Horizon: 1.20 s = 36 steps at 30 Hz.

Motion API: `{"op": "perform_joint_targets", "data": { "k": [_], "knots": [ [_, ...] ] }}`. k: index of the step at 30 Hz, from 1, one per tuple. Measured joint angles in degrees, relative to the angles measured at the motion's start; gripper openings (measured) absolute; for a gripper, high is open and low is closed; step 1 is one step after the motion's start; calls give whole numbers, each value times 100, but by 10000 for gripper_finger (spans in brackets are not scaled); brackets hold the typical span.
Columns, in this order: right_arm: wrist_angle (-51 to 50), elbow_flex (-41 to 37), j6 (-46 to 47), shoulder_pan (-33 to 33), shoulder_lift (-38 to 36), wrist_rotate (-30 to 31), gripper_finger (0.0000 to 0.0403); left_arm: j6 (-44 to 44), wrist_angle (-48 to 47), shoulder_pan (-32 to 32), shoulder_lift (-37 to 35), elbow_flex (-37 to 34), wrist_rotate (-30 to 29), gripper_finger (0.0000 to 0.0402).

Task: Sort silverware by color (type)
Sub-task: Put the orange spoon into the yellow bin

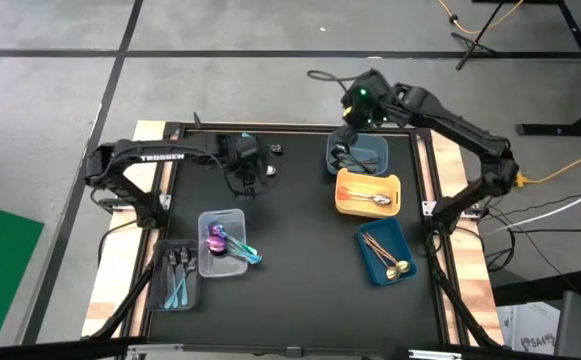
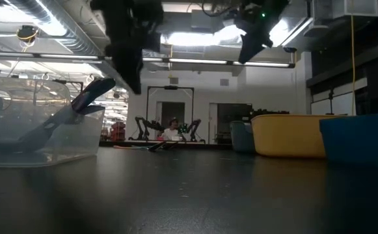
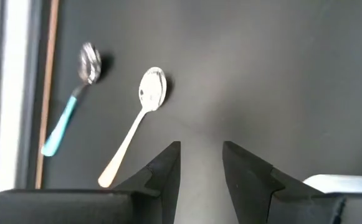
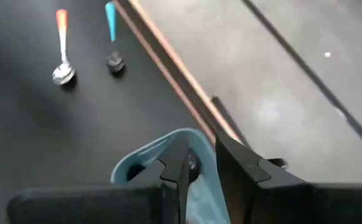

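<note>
Grey concrete floor (image 1: pixel 270 25), bright ceiling lights (image 2: pixel 195 39), green mat (image 1: pixel 0 250)

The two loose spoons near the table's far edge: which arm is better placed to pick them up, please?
Likely the left: its tool hangs open just above the cream-handled spoon and the teal-handled spoon, while the right tool hangs over the grey-blue tray.

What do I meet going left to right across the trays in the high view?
Grey tray with teal spoons → clear tray with purple spoons → grey-blue tray, under the right gripper → yellow tray → blue tray with gold spoons.
</note>
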Motion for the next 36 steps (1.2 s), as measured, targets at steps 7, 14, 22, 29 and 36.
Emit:
{"op": "perform_joint_targets", "data": {
  "k": [7,14,22,29,36],
  "knots": [
    [748,-956,141,151,-128,-567,72,778,992,1019,4,-904,759,114],
    [1805,-1479,171,447,-108,-799,72,1277,2472,1764,4,-1562,1008,114],
    [2206,-1584,171,851,-108,-799,72,1283,3560,2157,4,-2024,1650,114],
    [2242,-1586,170,1188,-106,-797,72,1283,3773,2191,95,-2120,1760,114],
    [2235,-1586,170,1402,-106,-797,72,1283,3885,2191,720,-2127,1752,114]
  ]
}}
